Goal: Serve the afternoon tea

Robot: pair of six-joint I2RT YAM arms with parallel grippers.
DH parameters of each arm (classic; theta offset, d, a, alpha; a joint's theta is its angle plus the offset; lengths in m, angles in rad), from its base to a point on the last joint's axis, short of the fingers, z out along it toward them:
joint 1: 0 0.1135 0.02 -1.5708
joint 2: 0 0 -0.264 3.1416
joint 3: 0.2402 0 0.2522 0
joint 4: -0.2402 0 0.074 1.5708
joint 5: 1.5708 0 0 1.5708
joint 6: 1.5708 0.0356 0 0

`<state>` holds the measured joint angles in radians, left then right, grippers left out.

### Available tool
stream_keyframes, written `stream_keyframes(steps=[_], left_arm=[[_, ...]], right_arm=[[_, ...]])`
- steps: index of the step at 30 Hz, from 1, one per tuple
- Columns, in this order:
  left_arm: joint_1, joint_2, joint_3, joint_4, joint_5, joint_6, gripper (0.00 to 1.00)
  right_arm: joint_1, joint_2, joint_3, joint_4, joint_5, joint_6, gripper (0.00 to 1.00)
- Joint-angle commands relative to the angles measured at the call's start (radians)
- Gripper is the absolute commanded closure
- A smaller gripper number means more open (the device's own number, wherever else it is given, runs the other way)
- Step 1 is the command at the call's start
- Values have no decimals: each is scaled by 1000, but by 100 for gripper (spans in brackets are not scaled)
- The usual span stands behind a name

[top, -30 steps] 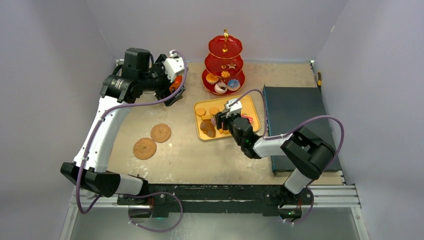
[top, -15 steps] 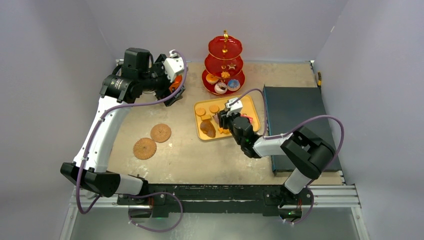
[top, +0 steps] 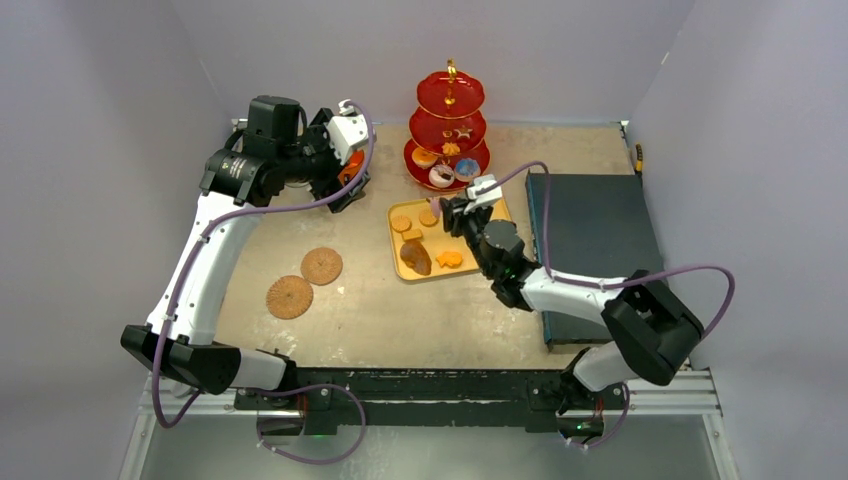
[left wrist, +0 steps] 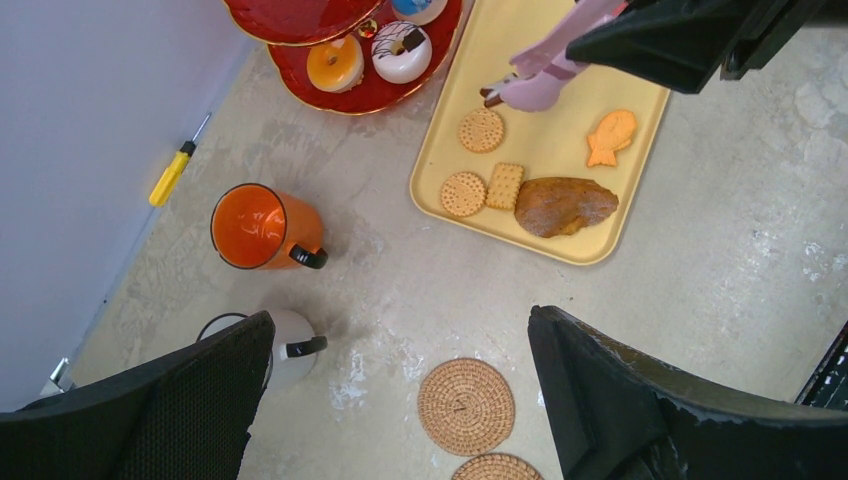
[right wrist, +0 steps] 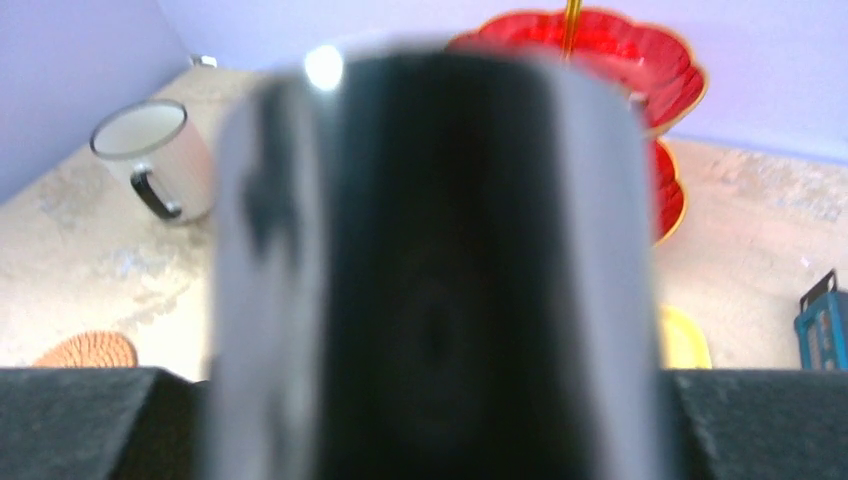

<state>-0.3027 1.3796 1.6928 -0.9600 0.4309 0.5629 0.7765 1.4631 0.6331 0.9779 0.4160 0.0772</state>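
Half the white mug [left wrist: 292,338] hides behind left fingers [left wrist: 150,420].

The mottled beige surface [top: 360,320] fills the middle of the overhead view. At top centre on it stands the red three-tier stand [top: 468,96], with a yellow tray [left wrist: 556,140] just below it. A round woven coaster [top: 321,265] lies left of centre, beside a second coaster [top: 289,297]. A dark flat case [top: 590,230] lies along the right side. At the left of the left wrist view stand an orange mug [left wrist: 262,227] and, below it, a white mug [left wrist: 288,338], with a yellow screwdriver [left wrist: 173,173] above them by the wall.
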Motion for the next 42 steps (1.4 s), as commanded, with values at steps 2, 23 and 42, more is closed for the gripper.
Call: stream_keyframes(steps=[2, 23, 42], left_arm=[[-2, -17, 24, 9, 8, 15, 2], [-2, -22, 19, 8, -8, 26, 2], [-2, -17, 17, 11, -7, 15, 1]], right_arm=[[-63, -33, 144, 19, -36, -11, 67], [-190, 365, 635, 9, -92, -19, 66], [-188, 273, 517, 64, -80, -55, 38]])
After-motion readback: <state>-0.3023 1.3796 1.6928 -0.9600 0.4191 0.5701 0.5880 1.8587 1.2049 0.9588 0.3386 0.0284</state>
